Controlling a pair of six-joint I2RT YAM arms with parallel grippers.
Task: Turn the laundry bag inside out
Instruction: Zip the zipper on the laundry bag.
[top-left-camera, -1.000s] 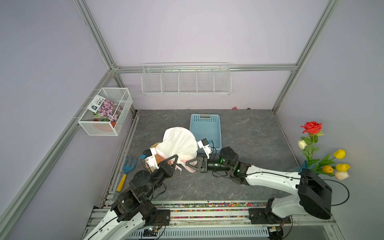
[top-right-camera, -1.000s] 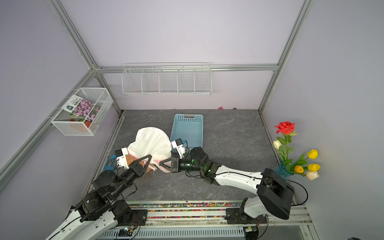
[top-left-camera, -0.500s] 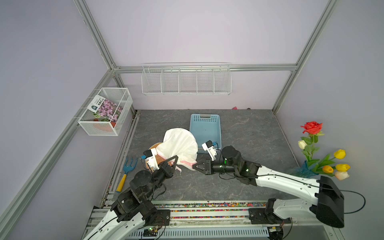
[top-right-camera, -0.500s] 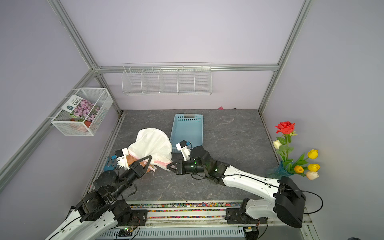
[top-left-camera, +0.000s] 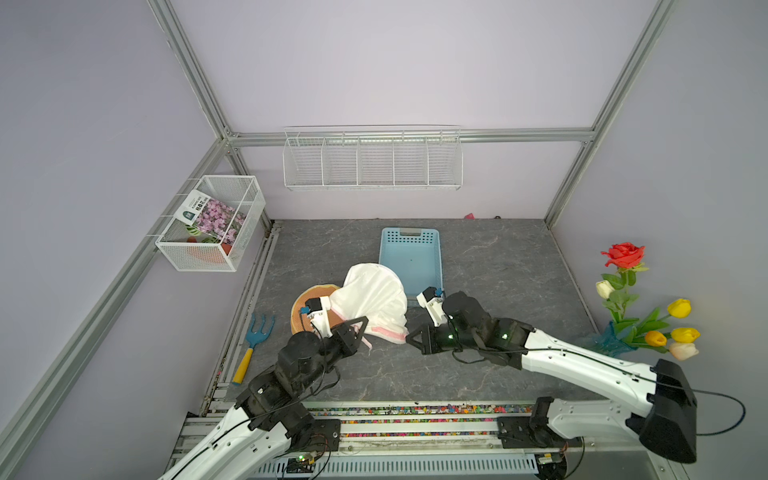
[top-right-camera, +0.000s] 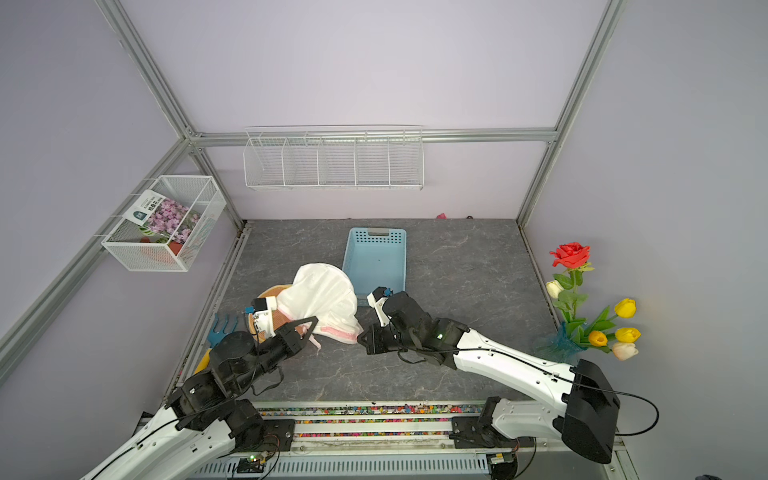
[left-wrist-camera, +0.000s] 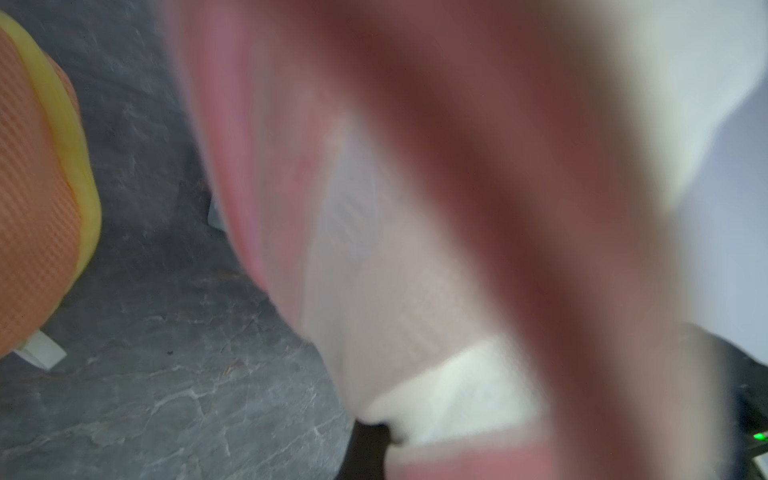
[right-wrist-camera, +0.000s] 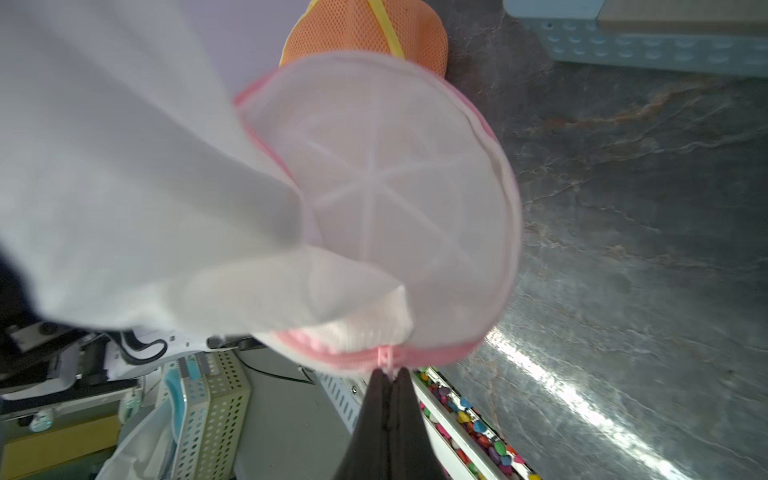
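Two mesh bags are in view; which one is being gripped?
The white bag with pink trim: the right gripper is shut on its zipper. The yellow-trimmed orange bag lies ungripped.

The laundry bag (top-left-camera: 374, 297) is fine white mesh cloth, sheer and soft, edged with pink fabric tape and a pink zip. The orange mesh (right-wrist-camera: 361, 29) is coarser, with yellow trim. The tabletop (top-left-camera: 498, 257) looks like grey veined stone, smooth with a dull sheen. The blue basket (top-left-camera: 409, 239) is perforated matt plastic, the wall rack (top-left-camera: 372, 166) white-coated wire
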